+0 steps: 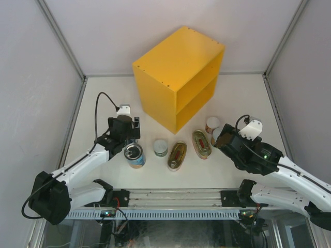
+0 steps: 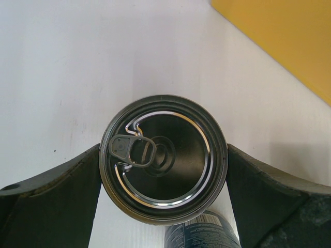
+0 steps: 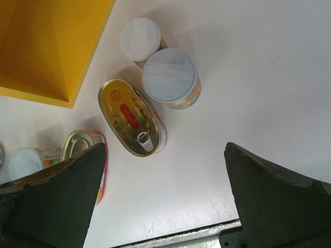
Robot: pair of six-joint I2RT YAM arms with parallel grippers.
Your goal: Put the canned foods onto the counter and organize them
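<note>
The left gripper (image 2: 163, 173) clamps a tall can (image 2: 170, 137) at frame centre, with the yellow cabinet (image 2: 279, 41) at upper right. The right gripper (image 3: 165, 201) gapes empty below an oval tin (image 3: 132, 116).

**Premises: robotics laboratory, enclosed test cell.**

The white tabletop (image 1: 243, 98) is boxed on three sides by plain pale panels (image 1: 155, 26) held in metal frame struts (image 1: 61, 39). A left arm (image 1: 83, 165) and a right arm (image 1: 289, 178), both white and black, are bolted to a metal rail (image 1: 176, 195) at the near edge. A perforated strip (image 1: 170, 213) and black cabling (image 1: 96, 111) are left exposed. A bare yellow metal cabinet (image 1: 176, 67) stands directly on the tabletop, with food cans (image 1: 161, 148) set out beside it.
</note>
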